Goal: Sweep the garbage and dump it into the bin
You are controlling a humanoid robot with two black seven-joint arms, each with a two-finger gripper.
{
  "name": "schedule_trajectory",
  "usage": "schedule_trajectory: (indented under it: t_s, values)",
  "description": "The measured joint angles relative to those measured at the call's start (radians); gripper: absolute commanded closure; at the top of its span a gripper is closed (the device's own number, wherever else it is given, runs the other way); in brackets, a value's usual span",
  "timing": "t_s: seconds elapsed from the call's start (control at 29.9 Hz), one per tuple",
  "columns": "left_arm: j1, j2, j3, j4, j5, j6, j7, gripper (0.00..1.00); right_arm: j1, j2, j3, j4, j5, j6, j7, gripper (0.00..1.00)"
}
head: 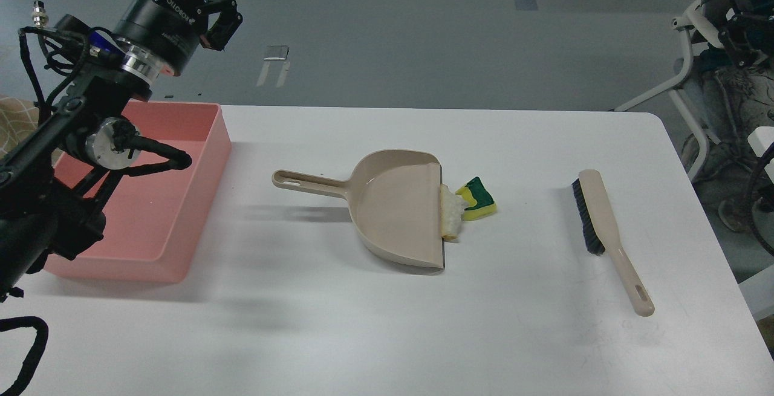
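The garbage lies mid-table at the open lip of a beige dustpan (393, 208). A whitish bread-like slice (450, 214) rests against the lip, and a yellow sponge piece with a green top (478, 199) touches its right side. The bin (181, 245), a shallow pink tray, sits at the table's left with nothing visible inside. My left gripper (227, 4) is raised high above the bin's far edge, open and holding nothing. The left arm covers part of the bin's left side. My right gripper is partly in view at the upper right edge.
A beige hand brush with dark bristles (598, 220) lies on the white table (363, 335) to the right, handle toward me. The dustpan's handle points left toward the bin. Chair frames and equipment stand off the table's right edge (707, 81).
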Motion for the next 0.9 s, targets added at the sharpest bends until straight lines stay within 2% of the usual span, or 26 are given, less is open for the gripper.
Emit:
schedule_trajectory:
  t_s: [0.4, 0.57, 0.9]
  values:
    - [-0.012, -0.014, 0.037, 0.02, 0.001, -0.004, 0.0, 0.02, 0.014, 0.001, -0.01, -0.042, 0.0, 0.0, -0.001, 0.0]
    - [-0.016, -0.012, 0.032, 0.084, -0.003, 0.004, -0.001, 0.02, 0.046, 0.0, -0.057, -0.066, 0.0, -0.016, -0.004, 0.0]
    - [-0.024, -0.05, 0.016, 0.114, -0.022, -0.011, -0.008, 0.02, 0.066, 0.024, -0.087, -0.104, 0.0, -0.09, -0.006, 0.0]
